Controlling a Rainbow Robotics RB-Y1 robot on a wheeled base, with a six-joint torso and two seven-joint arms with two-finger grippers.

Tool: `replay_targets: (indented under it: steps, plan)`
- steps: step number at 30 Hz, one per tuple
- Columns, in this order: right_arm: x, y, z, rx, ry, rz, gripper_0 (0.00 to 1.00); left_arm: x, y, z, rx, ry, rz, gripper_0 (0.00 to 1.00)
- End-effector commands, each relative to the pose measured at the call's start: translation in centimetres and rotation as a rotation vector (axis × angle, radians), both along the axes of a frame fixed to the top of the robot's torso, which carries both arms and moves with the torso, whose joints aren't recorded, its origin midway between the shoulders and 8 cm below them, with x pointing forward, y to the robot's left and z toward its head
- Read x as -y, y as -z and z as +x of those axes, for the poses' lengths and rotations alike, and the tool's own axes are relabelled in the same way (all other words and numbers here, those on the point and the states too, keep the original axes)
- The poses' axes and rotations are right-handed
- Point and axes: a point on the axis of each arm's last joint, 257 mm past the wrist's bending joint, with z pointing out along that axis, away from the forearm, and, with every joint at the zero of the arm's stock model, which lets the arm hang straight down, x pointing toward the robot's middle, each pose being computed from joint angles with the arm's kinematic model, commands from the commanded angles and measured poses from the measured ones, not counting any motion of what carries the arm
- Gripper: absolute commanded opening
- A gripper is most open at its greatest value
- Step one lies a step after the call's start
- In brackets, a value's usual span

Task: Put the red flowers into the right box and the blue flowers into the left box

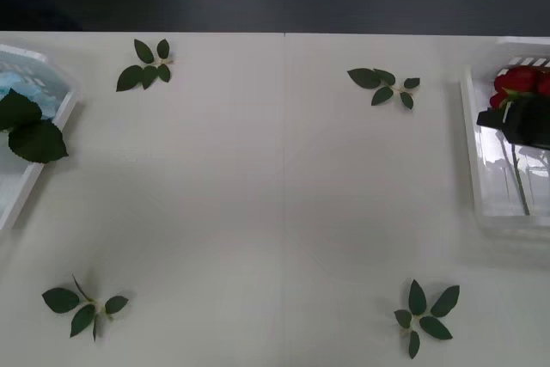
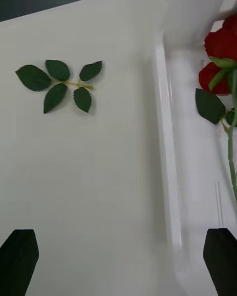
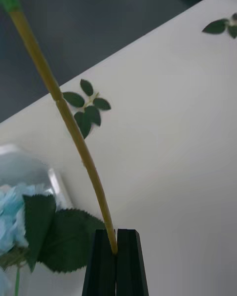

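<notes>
The wide, pale cream bench [image 1: 275, 195] carries everything. At its right edge lies the right box [image 1: 481, 204], a shallow rectangular tray of white translucent plastic with a raised rim; at its left edge lies the left box [image 1: 26, 186], a matching white tray.

Inside the right box are the red flowers [image 1: 518, 82], deep red rounded rose blooms clustered at the far end, with a thin green stem running back along the tray floor. The right claw [image 1: 516, 119], black, hangs over that box just beside the blooms; in the right wrist view its two black fingers [image 2: 19, 259] stand wide apart, holding nothing, with the tray's rim between them and the red blooms [image 2: 219, 54] ahead and to one side.

In the left box are the blue flowers [image 1: 21, 83], fluffy pale sky-blue hydrangea heads with large dark green leaves that spill over the tray's rim. The left claw [image 3: 116, 249] is closed on a long thin yellow-green stem [image 3: 74, 133], which rises out from between the black fingers; the pale blue petals [image 3: 12, 214] and broad leaves sit just beside the claw, over the tray.

Four bloomless green leaf sprigs [image 1: 144, 64] lie scattered on the bench, one towards each corner, all well apart from both claws.
</notes>
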Motion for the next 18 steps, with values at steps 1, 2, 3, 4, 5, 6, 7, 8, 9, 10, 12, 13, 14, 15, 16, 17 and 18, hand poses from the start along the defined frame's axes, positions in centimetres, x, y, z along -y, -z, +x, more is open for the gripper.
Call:
replay_targets:
  steps: [1, 2, 3, 4, 5, 6, 7, 8, 9, 10, 12, 13, 14, 15, 16, 17, 18]
  plan:
    - [2.2, 1.4, 0.2, -0.022, 0.070, -0.050, 0.99, -4.7, -0.3, -1.3, -0.011, -0.108, 0.112, 0.00]
    - [2.7, 2.0, 0.3, -0.031, 0.084, -0.055, 0.99, -6.0, 0.0, -1.8, -0.021, -0.141, 0.127, 0.00]
    - [2.9, 2.2, 0.3, -0.035, 0.087, -0.056, 0.99, -6.5, 0.2, -2.0, -0.029, -0.154, 0.136, 0.00]
    - [2.8, 2.6, 0.5, -0.039, 0.084, -0.057, 0.98, -7.5, 0.8, -2.4, -0.045, -0.178, 0.153, 0.00]
    - [2.7, 2.7, 0.7, -0.038, 0.080, -0.056, 0.98, -8.3, 1.2, -2.8, -0.058, -0.199, 0.165, 0.00]
    - [2.5, 2.8, 0.9, -0.034, 0.075, -0.054, 0.98, -9.2, 1.7, -3.2, -0.070, -0.224, 0.182, 0.00]
    - [2.3, 2.9, 1.0, -0.030, 0.069, -0.053, 0.99, -10.0, 2.0, -3.5, -0.078, -0.245, 0.195, 0.00]
    - [2.1, 2.8, 1.1, -0.026, 0.064, -0.052, 0.99, -10.9, 2.5, -3.7, -0.082, -0.272, 0.208, 0.00]
    - [2.1, 2.8, 1.1, -0.026, 0.064, -0.052, 0.98, -11.6, 2.8, -3.9, -0.085, -0.294, 0.220, 0.00]
    - [2.1, 2.8, 1.1, -0.026, 0.064, -0.052, 0.99, -12.2, 2.9, -4.0, -0.083, -0.311, 0.230, 0.00]
    - [1.9, 2.9, 1.0, -0.028, 0.057, -0.050, 0.99, -14.1, 3.1, -4.1, -0.063, -0.373, 0.259, 0.00]
    - [1.7, 3.0, 1.0, -0.031, 0.052, -0.051, 0.99, -14.9, 3.1, -4.1, -0.053, -0.399, 0.272, 0.00]
    - [1.6, 3.0, 1.0, -0.031, 0.048, -0.050, 0.99, -15.5, 3.1, -4.0, -0.046, -0.419, 0.285, 0.00]
    - [1.5, 3.0, 1.0, -0.033, 0.043, -0.049, 0.99, -16.2, 3.3, -3.9, -0.039, -0.440, 0.306, 0.00]
    - [1.2, 3.0, 0.9, -0.033, 0.035, -0.044, 0.99, -16.6, 3.2, -3.9, -0.034, -0.453, 0.316, 0.00]
    - [0.4, 2.9, 0.8, -0.033, 0.012, -0.030, 0.99, -17.5, 3.3, -3.8, -0.028, -0.478, 0.342, 0.00]
    - [-0.1, 2.8, 0.8, -0.032, -0.001, -0.025, 0.98, -17.8, 3.5, -3.8, -0.029, -0.486, 0.352, 0.00]
